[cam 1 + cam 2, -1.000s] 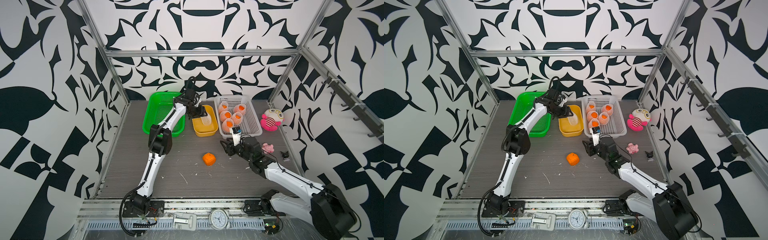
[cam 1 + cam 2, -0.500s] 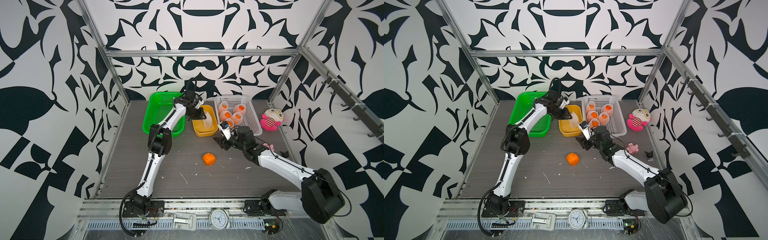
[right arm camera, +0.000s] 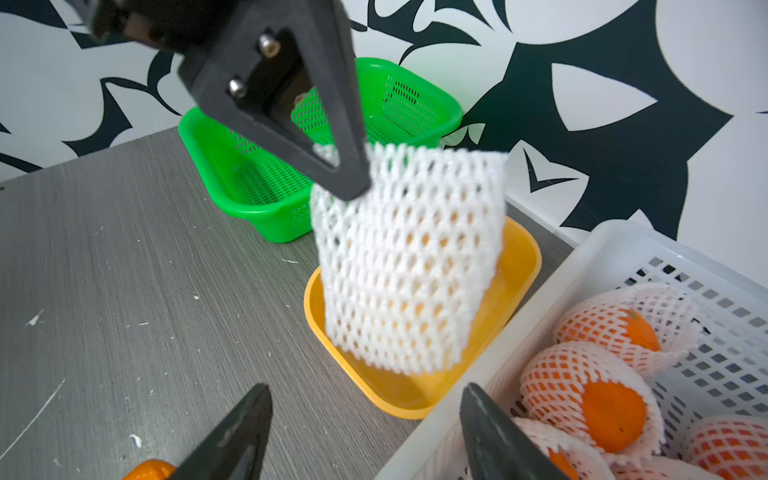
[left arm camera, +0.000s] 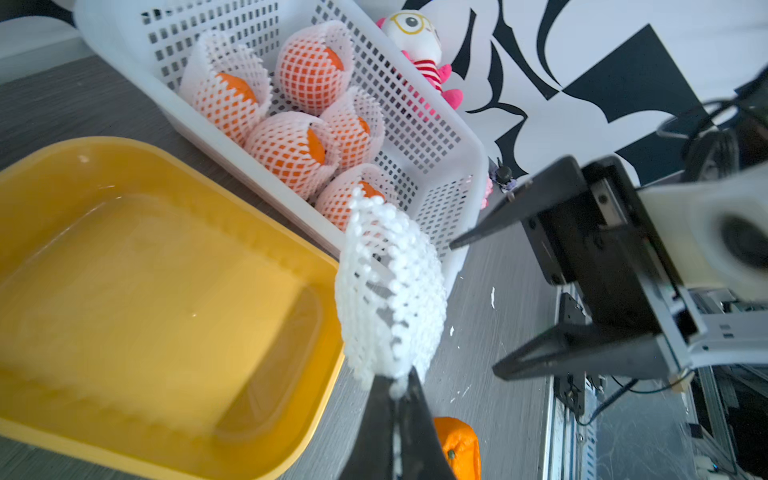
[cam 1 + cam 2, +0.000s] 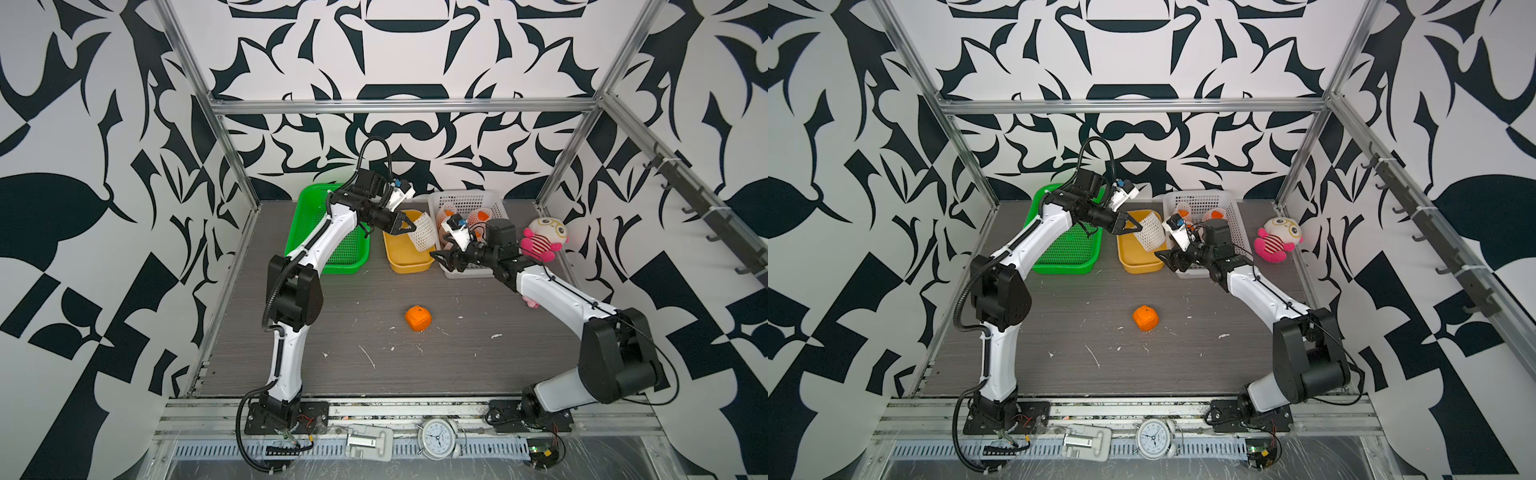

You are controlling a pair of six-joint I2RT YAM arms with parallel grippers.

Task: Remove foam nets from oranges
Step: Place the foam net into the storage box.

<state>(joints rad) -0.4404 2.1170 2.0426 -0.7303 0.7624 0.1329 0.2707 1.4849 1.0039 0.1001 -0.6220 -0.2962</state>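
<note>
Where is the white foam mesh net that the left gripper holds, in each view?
Top view: the white foam mesh net hangs over the yellow plastic tray.
Top view: the net, same place.
Left wrist: sticking out of the shut left gripper, at the tray's edge.
Right wrist: mid-picture, in front of the tray.
Shared landmark: the yellow tray.

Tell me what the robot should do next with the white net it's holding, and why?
Probably carry it a bit further over the yellow tray, ready to drop. The left end effector is shut on the empty foam net, which hangs near the tray's edge, and an orange lies bare on the table.
</note>
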